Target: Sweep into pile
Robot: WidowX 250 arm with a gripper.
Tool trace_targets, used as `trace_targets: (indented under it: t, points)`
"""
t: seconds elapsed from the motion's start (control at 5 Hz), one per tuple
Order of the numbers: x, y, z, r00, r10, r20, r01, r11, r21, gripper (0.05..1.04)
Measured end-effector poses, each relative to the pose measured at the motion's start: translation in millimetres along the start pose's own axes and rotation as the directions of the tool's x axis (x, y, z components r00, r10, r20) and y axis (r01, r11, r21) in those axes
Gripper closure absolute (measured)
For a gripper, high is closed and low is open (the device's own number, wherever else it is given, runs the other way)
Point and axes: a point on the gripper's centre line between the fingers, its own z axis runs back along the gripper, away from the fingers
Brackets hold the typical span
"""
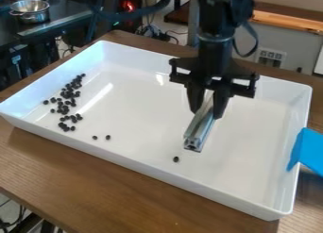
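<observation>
Clamping bar (200, 127) in gripper (206, 112), slanted down into tray (139, 116), likely for sweeping; apparently meant to push stray beads (176, 159) toward pile (67, 103).

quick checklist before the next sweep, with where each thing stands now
- bar held in gripper: ok
- bar's lower end touching the tray floor: cannot tell
- all visible beads inside the tray: ok
- beads in one pile: not ok, a loose group with three strays, one near the bar
- tray floor between bar and group free of obstacles: ok
- no beads hidden behind bar or gripper: cannot tell
</observation>
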Motion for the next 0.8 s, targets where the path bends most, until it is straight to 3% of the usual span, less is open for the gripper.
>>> trace_targets:
  t: [0.2, 0.6, 0.8]
  points:
    - [-3, -3, -9, 1.0, -0.014, 0.021, 0.014, 1.0, -0.008, 0.72]
    - [-16, 9, -30, 0.998, -0.048, 0.03, 0.047, 0.999, 0.02, 0.721]
    - [-20, 21, -31, 0.998, -0.041, 0.056, 0.04, 0.999, 0.024, 0.72]
